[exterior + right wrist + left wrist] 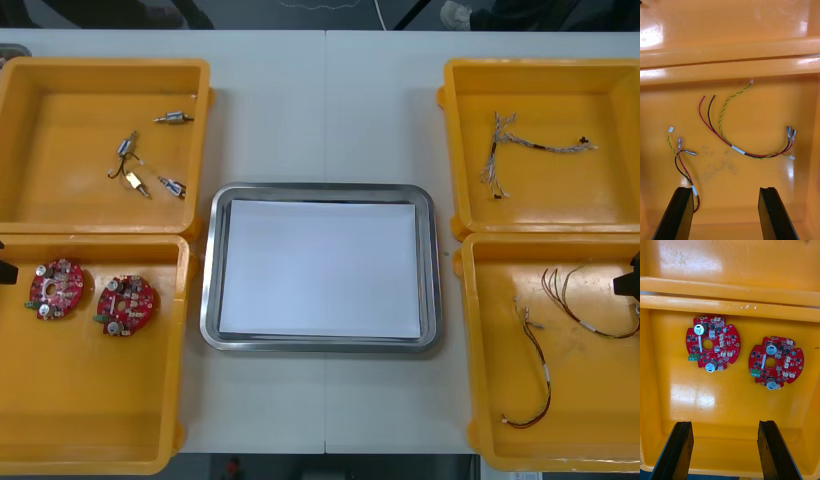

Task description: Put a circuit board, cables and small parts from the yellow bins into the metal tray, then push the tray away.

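On the bench [325, 90] the metal tray [209, 300] lies empty between yellow bins [100, 62], and the left gripper [724, 427], spread open, hangs just short of two red circuit boards [713, 343], so I'd have it close squarely across the nearer board [775, 362] by its rim, while the right gripper [724, 193] hovers released over cables [738, 150].

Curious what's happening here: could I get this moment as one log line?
left gripper: open above round red circuit boards | right gripper: open above red and yellow cables | shiny metal tray: nothing placed
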`<state>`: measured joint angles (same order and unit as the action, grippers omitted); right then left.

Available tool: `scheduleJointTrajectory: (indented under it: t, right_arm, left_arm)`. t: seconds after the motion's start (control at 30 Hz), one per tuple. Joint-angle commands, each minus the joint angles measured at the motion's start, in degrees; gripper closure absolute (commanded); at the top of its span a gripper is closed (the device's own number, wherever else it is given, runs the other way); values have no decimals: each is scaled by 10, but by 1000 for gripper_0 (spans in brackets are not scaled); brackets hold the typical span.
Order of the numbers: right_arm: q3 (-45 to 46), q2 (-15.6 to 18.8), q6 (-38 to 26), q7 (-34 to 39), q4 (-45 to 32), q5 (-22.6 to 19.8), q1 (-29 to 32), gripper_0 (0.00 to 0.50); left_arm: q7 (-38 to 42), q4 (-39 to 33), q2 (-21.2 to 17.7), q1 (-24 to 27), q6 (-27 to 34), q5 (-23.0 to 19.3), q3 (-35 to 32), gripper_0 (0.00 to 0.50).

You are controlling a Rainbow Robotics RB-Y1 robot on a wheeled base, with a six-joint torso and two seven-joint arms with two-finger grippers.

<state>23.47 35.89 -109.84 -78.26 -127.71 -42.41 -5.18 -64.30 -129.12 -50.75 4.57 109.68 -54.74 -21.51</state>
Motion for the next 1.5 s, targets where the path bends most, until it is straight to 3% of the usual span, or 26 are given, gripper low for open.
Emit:
scheduleJointTrajectory:
  t: [0.03,0.57,0.63,0.77,1.1,1.33,1.5]
  right_arm:
    - [-2,23,-2,-3,-4,0,7,0]
    - [-2,23,-2,-3,-4,0,7,0]
    - [-2,23,-2,-3,-4,0,7,0]
    - [-7,8,-2,-1,-2,-4,13,0]
    - [-6,7,-2,23,-18,-8,13,0]
    - [-6,7,-2,42,-32,-9,14,0]
    - [-9,1,-2,102,-33,-11,22,0]
  left_arm:
    - [-17,-13,-25,-8,3,5,-18,0]
    - [-17,-13,-25,-8,3,5,-18,0]
    - [-18,-3,-8,-22,3,3,-7,0]
    - [-25,-4,-8,-22,3,2,-11,0]
    - [-126,-3,-9,-25,3,-7,-20,0]
    - [-203,-1,-43,-63,-68,-18,-19,0]
    - [-254,12,-72,-92,-119,-50,-19,0]
